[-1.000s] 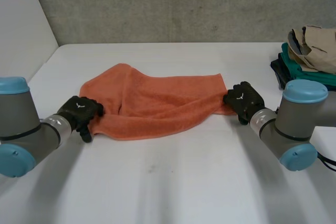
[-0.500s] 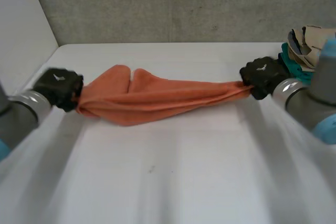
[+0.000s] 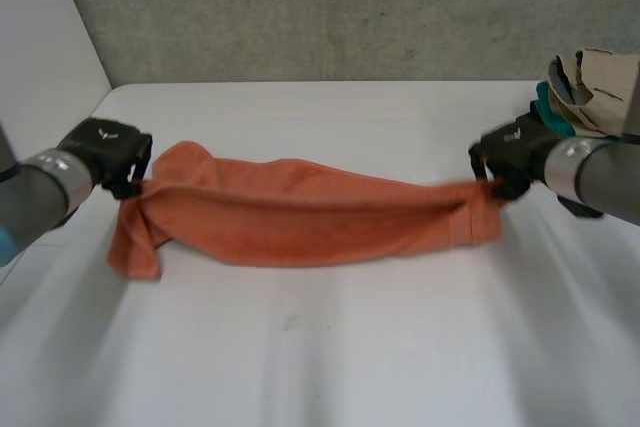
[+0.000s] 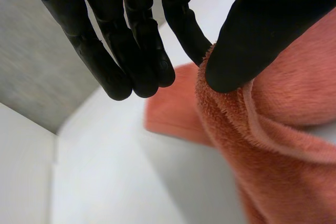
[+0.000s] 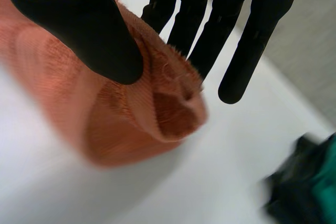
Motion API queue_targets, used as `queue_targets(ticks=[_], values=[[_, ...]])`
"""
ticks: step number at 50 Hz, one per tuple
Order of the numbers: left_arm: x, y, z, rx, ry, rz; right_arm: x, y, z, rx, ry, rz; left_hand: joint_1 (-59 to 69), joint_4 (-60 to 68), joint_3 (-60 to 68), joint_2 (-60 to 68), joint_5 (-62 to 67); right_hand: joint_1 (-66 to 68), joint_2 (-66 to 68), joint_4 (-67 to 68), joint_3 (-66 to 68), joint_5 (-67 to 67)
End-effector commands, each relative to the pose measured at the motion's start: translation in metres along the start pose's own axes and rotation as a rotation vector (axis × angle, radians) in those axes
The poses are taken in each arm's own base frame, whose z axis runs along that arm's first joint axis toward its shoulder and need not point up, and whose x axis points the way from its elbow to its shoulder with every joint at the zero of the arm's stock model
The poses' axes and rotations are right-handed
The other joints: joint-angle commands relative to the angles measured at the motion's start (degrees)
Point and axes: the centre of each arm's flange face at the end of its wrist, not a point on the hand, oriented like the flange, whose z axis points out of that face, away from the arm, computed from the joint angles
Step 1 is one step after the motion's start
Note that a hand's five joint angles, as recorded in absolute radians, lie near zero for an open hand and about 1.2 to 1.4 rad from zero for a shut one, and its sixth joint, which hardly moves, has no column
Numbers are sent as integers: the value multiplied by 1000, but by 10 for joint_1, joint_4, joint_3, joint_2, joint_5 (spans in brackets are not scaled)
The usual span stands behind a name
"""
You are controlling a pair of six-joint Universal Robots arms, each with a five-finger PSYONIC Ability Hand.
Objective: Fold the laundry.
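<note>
Crosswise, an orange terry towel (image 3: 300, 217) spanned from left robot hand (image 3: 100, 152) to right robot hand (image 3: 515, 152), each pinching an end.

I count one orange towel (image 3: 300, 217) on one white bench (image 3: 330, 347). Two arms reach in, a left arm (image 3: 35, 202) and a right arm (image 3: 605, 179). They end in two black hands, the left hand (image 3: 105, 152) and the right hand (image 3: 512, 150), and each one's fingers pinch one end of the towel. Beyond the right hand's fingers sits one pile of clothes (image 3: 592, 97), three colours in it: tan, teal, dark.
</note>
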Motion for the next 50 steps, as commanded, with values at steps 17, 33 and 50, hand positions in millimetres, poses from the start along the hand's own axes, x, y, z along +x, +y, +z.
queue_targets(ticks=[17, 33, 50], values=[[-68, -127, -32, 705, -297, -228, 69, -118, -8, 827, 473, -147, 148, 115, 119, 115, 137, 175, 124, 113, 121, 119], [42, 70, 6, 93, 25, -108, -45, 46, 7, 207, -19, -163, 148, 115, 119, 115, 137, 175, 124, 113, 121, 119], [24, 82, -20, 36, 10, -88, -35, 66, 9, 110, 79, -83, -375, -407, -404, -408, -386, 175, 124, 113, 121, 119]])
